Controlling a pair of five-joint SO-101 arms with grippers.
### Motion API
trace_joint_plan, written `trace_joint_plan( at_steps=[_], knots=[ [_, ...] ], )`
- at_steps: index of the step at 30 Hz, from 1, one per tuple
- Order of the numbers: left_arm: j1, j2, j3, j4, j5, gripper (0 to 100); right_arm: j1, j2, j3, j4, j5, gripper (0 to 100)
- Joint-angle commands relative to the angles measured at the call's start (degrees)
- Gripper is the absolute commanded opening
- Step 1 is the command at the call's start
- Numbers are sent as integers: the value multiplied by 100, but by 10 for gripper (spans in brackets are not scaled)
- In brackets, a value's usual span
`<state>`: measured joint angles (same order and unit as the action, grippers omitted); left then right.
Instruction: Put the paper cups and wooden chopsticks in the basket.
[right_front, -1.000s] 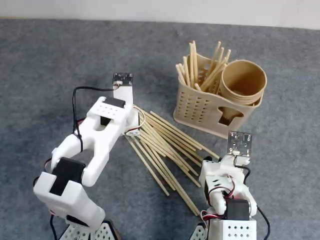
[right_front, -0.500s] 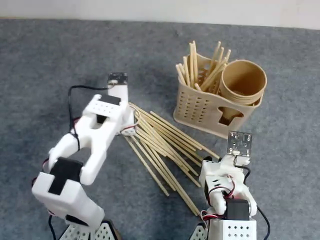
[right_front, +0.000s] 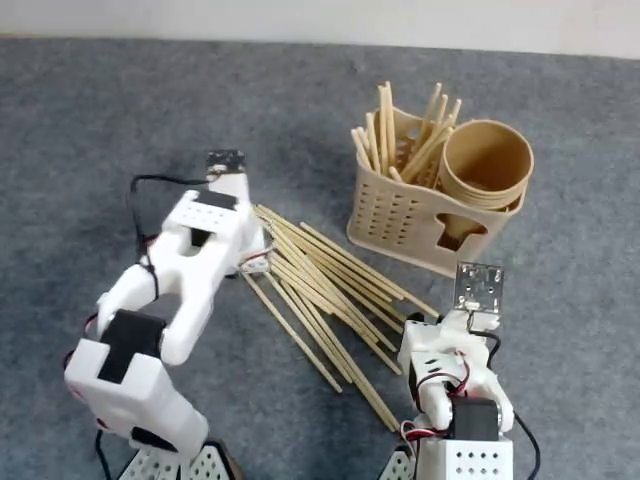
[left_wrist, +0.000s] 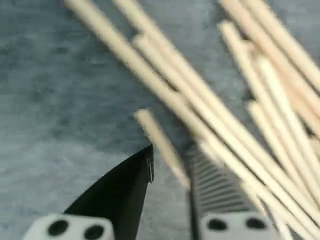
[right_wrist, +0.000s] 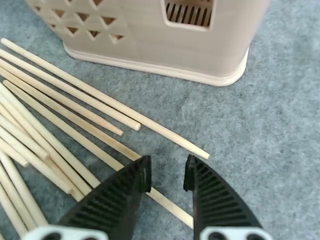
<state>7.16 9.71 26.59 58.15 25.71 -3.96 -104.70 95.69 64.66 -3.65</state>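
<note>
Black-fingered and released, the right tool (right_wrist: 167, 172) is hanging by the near edge of the bench (right_front: 90, 110), over wooden chopsticks (right_front: 330, 295) fanned across its middle. Farther in, the left tool (left_wrist: 172, 160), unclenched, is straddling one stick's end. Light, stiff and round, they are probably rolling easily, so pinching mid-shaft seems best. Toward the far right corner, the basket (right_front: 400, 215) is holding paper cups (right_front: 487, 165).

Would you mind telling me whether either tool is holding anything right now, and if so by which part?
Nothing is held. The left tool stands open over one chopstick's end; the right tool is open and empty.
</note>
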Motion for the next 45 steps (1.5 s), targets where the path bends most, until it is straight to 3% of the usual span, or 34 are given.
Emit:
trace_joint_plan(
  at_steps=[1, 12, 27, 32, 38, 45],
  knots=[
    [48, 13, -57, 70, -97, 21, 66, -75, 426, -154, 0, 123],
    [13, -180, -189, 756, -176, 6, 75, -75, 426, -154, 0, 123],
    [-180, -3090, -453, 1125, -563, 6, 75, -75, 426, -154, 0, 123],
    [-154, -3741, -1007, 1090, -563, 6, 75, -75, 426, -154, 0, 123],
    [347, -3978, -1877, 897, -580, 6, 75, -75, 426, -154, 0, 123],
    [927, -3987, -2633, -141, -580, 6, 75, -75, 426, -154, 0, 123]
  ],
)
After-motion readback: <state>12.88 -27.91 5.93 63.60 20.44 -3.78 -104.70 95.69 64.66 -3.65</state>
